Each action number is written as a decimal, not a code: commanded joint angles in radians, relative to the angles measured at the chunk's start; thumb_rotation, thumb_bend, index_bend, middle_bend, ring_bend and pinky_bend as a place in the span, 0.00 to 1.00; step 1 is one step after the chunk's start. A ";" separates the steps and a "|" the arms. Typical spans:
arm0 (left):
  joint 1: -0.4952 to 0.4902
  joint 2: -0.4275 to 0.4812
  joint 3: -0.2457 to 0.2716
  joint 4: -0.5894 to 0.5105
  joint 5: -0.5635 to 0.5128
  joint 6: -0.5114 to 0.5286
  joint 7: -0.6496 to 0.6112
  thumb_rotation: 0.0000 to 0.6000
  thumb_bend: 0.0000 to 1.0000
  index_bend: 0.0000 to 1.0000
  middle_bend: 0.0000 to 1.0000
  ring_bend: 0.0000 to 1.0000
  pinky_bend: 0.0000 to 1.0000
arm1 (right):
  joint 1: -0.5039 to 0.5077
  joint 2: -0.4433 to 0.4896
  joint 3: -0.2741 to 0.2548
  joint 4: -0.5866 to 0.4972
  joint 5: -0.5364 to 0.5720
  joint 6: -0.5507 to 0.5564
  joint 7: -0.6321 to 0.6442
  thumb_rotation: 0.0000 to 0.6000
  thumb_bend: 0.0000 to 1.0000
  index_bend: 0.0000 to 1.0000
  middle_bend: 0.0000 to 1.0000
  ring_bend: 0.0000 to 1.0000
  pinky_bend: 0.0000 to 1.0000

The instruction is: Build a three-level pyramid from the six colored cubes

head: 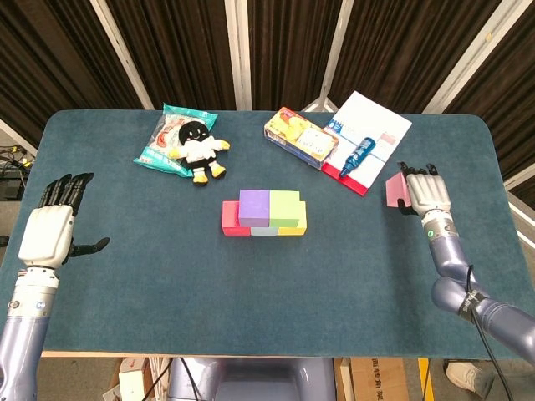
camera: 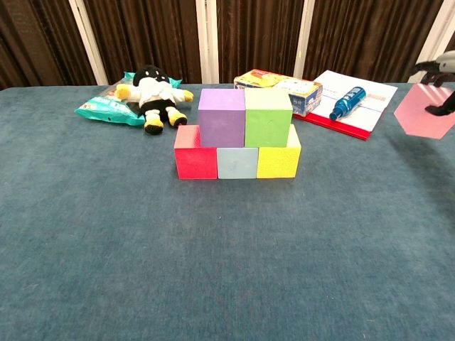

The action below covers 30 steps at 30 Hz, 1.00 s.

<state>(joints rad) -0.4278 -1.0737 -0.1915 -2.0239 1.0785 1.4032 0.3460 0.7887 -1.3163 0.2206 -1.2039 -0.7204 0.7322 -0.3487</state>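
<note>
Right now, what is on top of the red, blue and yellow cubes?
The purple cube and the green cube sit side by side on that row. Nothing lies on them yet. The pink cube is apart, held by the right robot hand.

Desk (head: 167, 276): dark teal cloth. Cubes: red cube (camera: 195, 152), pale blue cube (camera: 237, 163), yellow cube (camera: 279, 160), purple cube (camera: 222, 117), green cube (camera: 268, 118); pink cube (camera: 424, 112) at black fingers (camera: 431, 66). Plush toy (head: 197, 147): black, white, yellow. Bottle (head: 357, 156): blue.
</note>
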 commanded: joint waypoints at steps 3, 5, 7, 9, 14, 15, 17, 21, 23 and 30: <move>0.004 0.000 0.003 -0.015 0.011 -0.008 -0.009 1.00 0.13 0.00 0.06 0.00 0.01 | -0.012 0.121 0.019 -0.178 -0.009 0.086 -0.037 1.00 0.50 0.00 0.38 0.25 0.00; 0.007 0.002 0.009 -0.027 0.023 -0.016 -0.017 1.00 0.13 0.00 0.06 0.00 0.01 | -0.018 0.185 0.036 -0.284 -0.022 0.135 -0.049 1.00 0.50 0.00 0.38 0.25 0.00; 0.011 0.006 0.010 -0.032 0.029 -0.018 -0.023 1.00 0.13 0.00 0.06 0.00 0.01 | -0.025 0.226 0.040 -0.355 -0.025 0.162 -0.060 1.00 0.50 0.00 0.38 0.26 0.00; 0.014 0.011 0.009 -0.037 0.035 -0.019 -0.031 1.00 0.13 0.00 0.06 0.00 0.01 | -0.027 0.260 0.044 -0.413 -0.022 0.184 -0.074 1.00 0.50 0.00 0.39 0.26 0.00; 0.019 0.018 0.007 -0.045 0.044 -0.022 -0.046 1.00 0.13 0.00 0.06 0.00 0.01 | -0.022 0.316 0.056 -0.513 -0.017 0.223 -0.103 1.00 0.50 0.00 0.39 0.26 0.00; 0.020 0.020 0.007 -0.046 0.045 -0.024 -0.048 1.00 0.13 0.00 0.06 0.00 0.01 | -0.019 0.328 0.059 -0.536 -0.014 0.231 -0.112 1.00 0.50 0.00 0.39 0.26 0.00; 0.022 0.022 0.008 -0.048 0.044 -0.028 -0.053 1.00 0.13 0.00 0.06 0.00 0.01 | -0.013 0.348 0.064 -0.578 -0.006 0.243 -0.130 1.00 0.50 0.00 0.39 0.26 0.00; 0.023 0.024 0.010 -0.053 0.047 -0.039 -0.059 1.00 0.13 0.00 0.06 0.00 0.01 | 0.016 0.394 0.079 -0.696 0.020 0.281 -0.194 1.00 0.50 0.00 0.39 0.26 0.00; 0.023 0.025 0.010 -0.054 0.047 -0.042 -0.061 1.00 0.13 0.00 0.06 0.00 0.01 | 0.035 0.406 0.088 -0.748 0.044 0.305 -0.231 1.00 0.50 0.00 0.39 0.26 0.00; 0.027 0.035 0.004 -0.062 0.042 -0.055 -0.088 1.00 0.13 0.00 0.06 0.00 0.01 | 0.218 0.380 0.164 -0.942 0.315 0.421 -0.418 1.00 0.50 0.00 0.40 0.26 0.00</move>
<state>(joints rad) -0.4013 -1.0403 -0.1867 -2.0854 1.1218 1.3497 0.2597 0.9110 -0.9262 0.3436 -2.0652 -0.5359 1.0848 -0.6686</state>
